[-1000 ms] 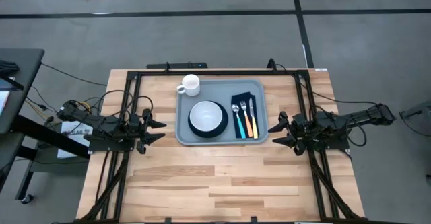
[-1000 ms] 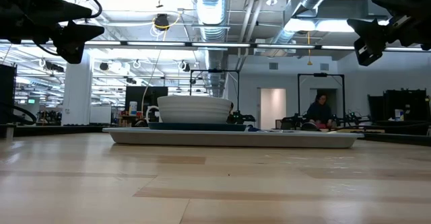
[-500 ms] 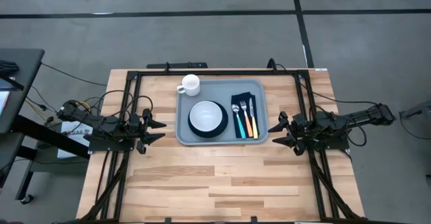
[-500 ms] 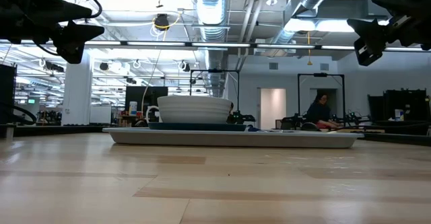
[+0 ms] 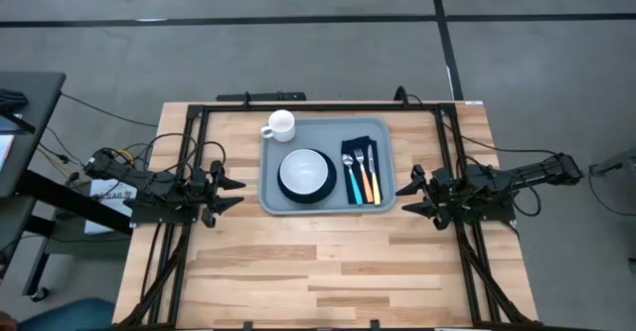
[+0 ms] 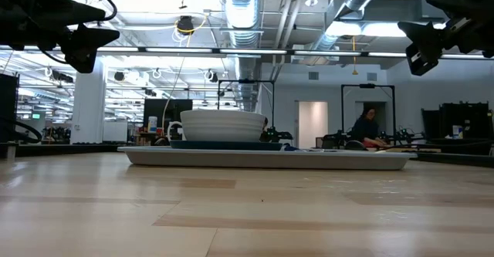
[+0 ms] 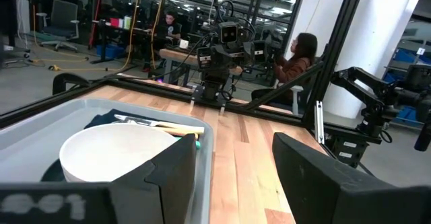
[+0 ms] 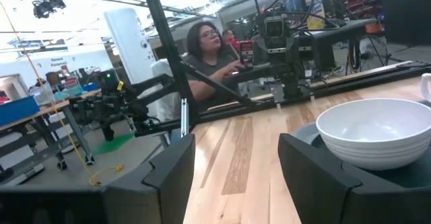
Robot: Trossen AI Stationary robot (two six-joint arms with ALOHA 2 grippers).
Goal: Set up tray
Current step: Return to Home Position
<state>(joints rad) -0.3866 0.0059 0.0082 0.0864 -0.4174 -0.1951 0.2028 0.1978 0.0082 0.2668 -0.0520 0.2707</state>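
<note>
The grey-blue plastic tray (image 5: 328,208) lies toward the far side of the wooden table (image 5: 318,261), between the two arms. Its low rim and rounded corners keep the setting together. On its left a glossy white bowl (image 5: 304,171) sits on a dark teal plate (image 6: 224,144). On its right a folded navy napkin (image 5: 348,149) carries a green spoon (image 5: 350,184), an orange fork (image 5: 361,180) and a yellow knife (image 5: 373,182), lying parallel. A white mug (image 5: 280,125) stands at the far left corner; whether it is on or off the rim I can't tell. The left pincer (image 5: 231,192) and right pincer (image 5: 409,200) hang half open and empty, flanking the tray, parked clear, I'd judge.
</note>
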